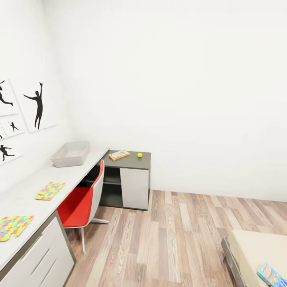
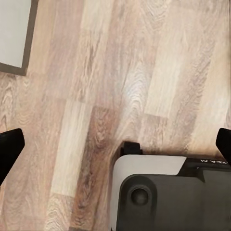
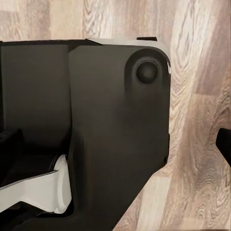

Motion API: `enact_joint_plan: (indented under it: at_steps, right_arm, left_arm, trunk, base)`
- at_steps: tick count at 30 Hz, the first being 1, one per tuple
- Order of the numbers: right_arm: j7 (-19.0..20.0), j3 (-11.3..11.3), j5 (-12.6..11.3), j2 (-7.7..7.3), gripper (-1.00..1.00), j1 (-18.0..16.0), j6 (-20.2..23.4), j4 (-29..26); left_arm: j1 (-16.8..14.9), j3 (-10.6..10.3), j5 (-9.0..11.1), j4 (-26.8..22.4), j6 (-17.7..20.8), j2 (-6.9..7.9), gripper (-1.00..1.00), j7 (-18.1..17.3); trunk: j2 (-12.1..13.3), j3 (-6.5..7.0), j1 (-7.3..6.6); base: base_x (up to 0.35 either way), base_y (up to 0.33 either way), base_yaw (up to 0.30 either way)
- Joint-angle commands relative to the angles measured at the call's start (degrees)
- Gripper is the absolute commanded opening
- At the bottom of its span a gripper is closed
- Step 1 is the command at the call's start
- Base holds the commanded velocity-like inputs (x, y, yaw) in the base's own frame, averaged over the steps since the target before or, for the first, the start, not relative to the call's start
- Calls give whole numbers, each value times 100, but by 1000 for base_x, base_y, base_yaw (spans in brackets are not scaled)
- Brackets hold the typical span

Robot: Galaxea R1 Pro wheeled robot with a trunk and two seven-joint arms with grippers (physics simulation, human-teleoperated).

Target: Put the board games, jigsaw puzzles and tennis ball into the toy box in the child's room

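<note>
The grey toy box [image 1: 71,154] stands empty on the long white desk [image 1: 28,199] by the left wall. Two bright jigsaw puzzles [image 1: 50,190] [image 1: 14,227] lie flat on that desk, nearer to me. On the dark corner table [image 1: 131,161] a board game [image 1: 119,155] lies beside the yellow tennis ball [image 1: 139,155]. Another board game [image 1: 272,275] rests on the bed [image 1: 255,247] at the lower right. My left gripper [image 2: 115,149] hangs open over the wooden floor, holding nothing. My right gripper [image 3: 115,149] is open above my own dark base [image 3: 96,120].
A red chair [image 1: 81,201] is tucked against the desk between the puzzles and the corner table. Wooden floor [image 1: 171,239] stretches between the desk and the bed. Silhouette pictures [image 1: 36,104] hang on the left wall.
</note>
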Motion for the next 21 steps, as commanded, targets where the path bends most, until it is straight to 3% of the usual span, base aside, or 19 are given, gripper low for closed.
enact_joint_plan:
  at_steps: [1,21]
  right_arm:
    - [8,-5,-10,1,100,-3,-22,9]
    - [2,-5,-10,1,100,-3,-36,7]
  left_arm:
    - [3,24,20,-14,39,0,100,-9]
    - [3,24,20,-14,36,-9,100,-6]
  trunk:
    - [-4,-2,2]
    - [-4,-2,2]
  base:
    - [0,0,-288]
    - [0,0,-288]
